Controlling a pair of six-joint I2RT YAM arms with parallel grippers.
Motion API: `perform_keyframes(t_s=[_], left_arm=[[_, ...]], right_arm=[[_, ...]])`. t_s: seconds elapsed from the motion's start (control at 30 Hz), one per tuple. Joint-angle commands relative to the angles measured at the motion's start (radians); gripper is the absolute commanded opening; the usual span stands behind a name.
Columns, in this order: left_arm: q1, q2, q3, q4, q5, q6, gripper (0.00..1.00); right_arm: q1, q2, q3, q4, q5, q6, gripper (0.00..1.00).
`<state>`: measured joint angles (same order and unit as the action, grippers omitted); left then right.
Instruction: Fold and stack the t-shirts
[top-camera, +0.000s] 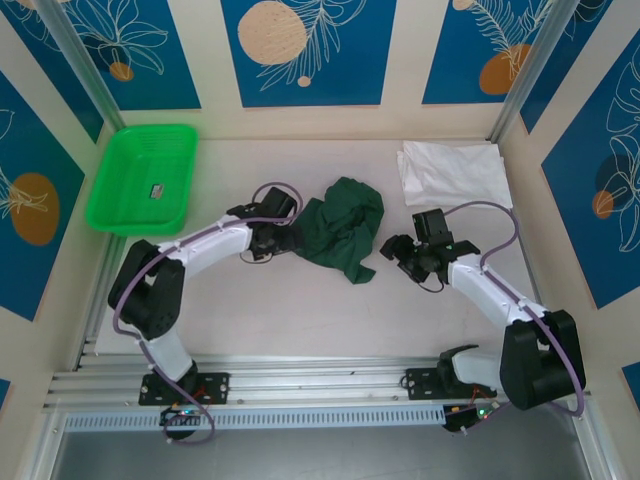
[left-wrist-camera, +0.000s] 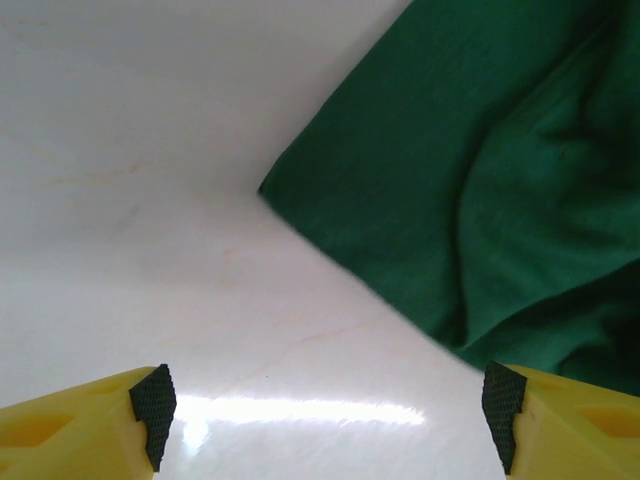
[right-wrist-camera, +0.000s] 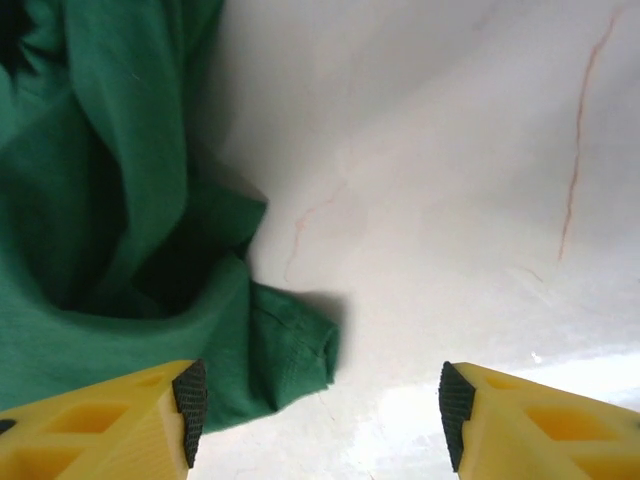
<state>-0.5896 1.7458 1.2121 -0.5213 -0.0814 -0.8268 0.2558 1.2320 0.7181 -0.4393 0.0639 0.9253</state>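
Dark green t-shirt crumpled mid-table, white t-shirt lying flat at far right. Both soft, light, limp; best pinched at a hem or sleeve corner. Left gripper released, empty, beside the green cloth. Right gripper jaws apart, sleeve edge by one finger. Basket holds one small item, possibly a tag

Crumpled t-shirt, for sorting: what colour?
The crumpled t-shirt is dark green; top external view.
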Motion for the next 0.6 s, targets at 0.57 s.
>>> perform_keyframes(t_s=[0.57], left_arm=[[0.125, 0.196, 0.010, 0.199, 0.106, -0.026, 0.58]], right_arm=[[0.034, 0.301, 0.073, 0.071, -0.221, -0.088, 0.44]])
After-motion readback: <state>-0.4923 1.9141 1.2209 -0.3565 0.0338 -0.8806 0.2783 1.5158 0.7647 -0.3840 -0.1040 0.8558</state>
